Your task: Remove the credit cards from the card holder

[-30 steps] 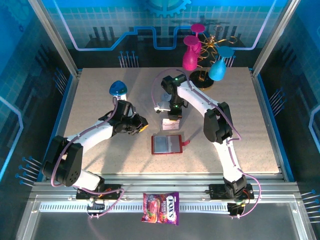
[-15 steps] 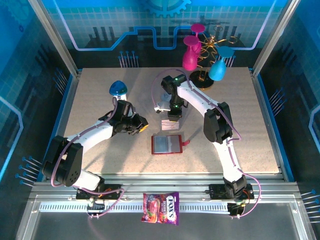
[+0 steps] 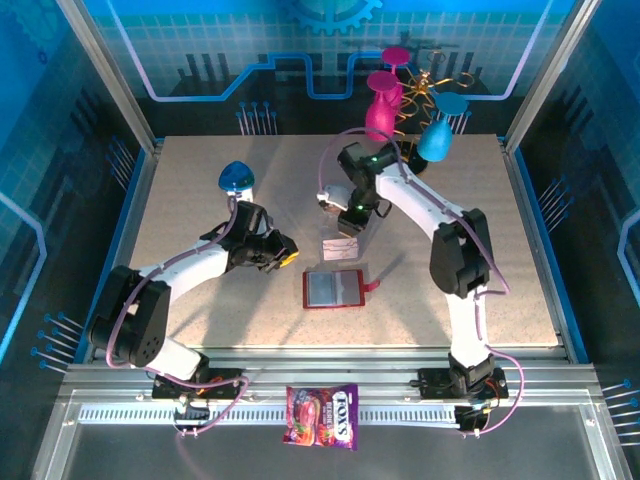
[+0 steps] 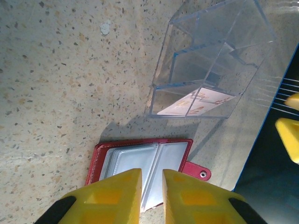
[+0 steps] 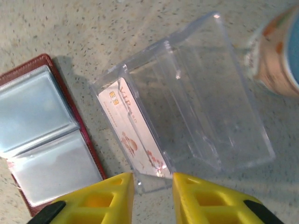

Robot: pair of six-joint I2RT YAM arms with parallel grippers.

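Clear plastic box (image 3: 340, 246); candy packet (image 3: 322, 415) well nearer than it, blue dome (image 3: 236, 177) far-left, goblet stand (image 3: 408, 105) far-right.

- Top view: high, from the near edge, facing down over the whole bench (image 3: 200, 210).
- Wrist views: close, facing down; both share the card holder (image 5: 42, 135) and the clear box (image 5: 201, 102).

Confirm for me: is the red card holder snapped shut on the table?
No, the card holder lies spread open flat, with its grey see-through pockets facing up.
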